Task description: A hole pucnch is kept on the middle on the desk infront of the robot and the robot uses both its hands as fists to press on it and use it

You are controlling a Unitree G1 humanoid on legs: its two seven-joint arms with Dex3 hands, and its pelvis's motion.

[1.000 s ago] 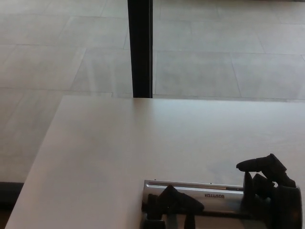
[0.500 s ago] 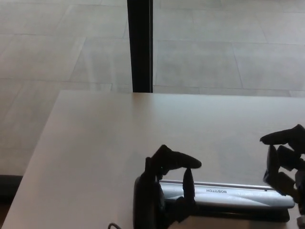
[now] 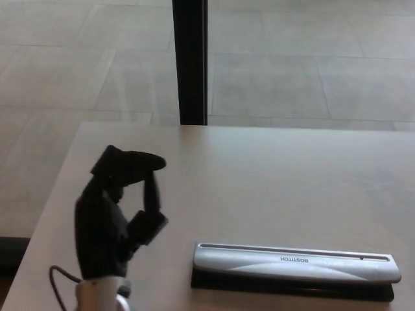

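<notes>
A long silver hole punch (image 3: 295,265) with a black base lies flat on the pale desk (image 3: 259,181), near its front edge and right of centre. My left hand (image 3: 120,207) is raised above the desk to the left of the punch, clear of it. Its fingers curl loosely forward with a gap to the thumb, and it holds nothing. My right hand does not show in the head view.
A black vertical post (image 3: 190,61) stands behind the desk's far edge, with tiled floor (image 3: 292,71) beyond. The desk's left edge runs diagonally past my left hand. A thin cable (image 3: 58,285) loops by my left wrist.
My left hand has lifted off the punch's left end and swung up and to the left. My right hand has drawn back out of the picture on the right. The punch stays put.
</notes>
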